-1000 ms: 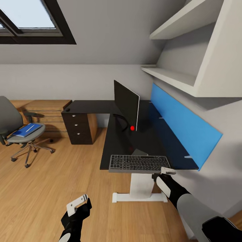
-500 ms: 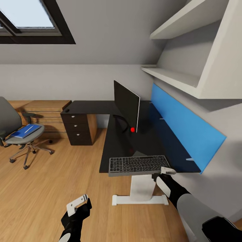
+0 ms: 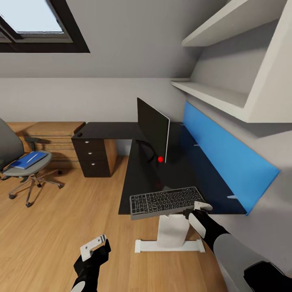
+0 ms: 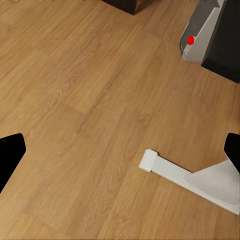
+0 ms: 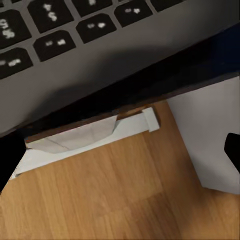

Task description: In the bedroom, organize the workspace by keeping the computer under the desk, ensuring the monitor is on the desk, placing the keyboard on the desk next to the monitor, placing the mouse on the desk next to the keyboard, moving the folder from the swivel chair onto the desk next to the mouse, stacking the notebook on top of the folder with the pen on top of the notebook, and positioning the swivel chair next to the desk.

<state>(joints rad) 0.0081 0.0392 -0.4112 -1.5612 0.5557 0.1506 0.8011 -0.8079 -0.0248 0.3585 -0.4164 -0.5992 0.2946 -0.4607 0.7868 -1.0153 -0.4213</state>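
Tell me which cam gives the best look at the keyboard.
Head view: the whole keyboard shows there, slightly skewed at the desk's near edge and overhanging it, with the right tool at its right end. The right wrist view gives a close-up of a few keys and the frame.

The right gripper (image 3: 197, 208) is open at the keyboard's near right corner, over the desk (image 3: 142, 172) edge. The monitor (image 3: 153, 127) stands behind; the folder (image 3: 28, 159) lies on the swivel chair (image 3: 22, 162).
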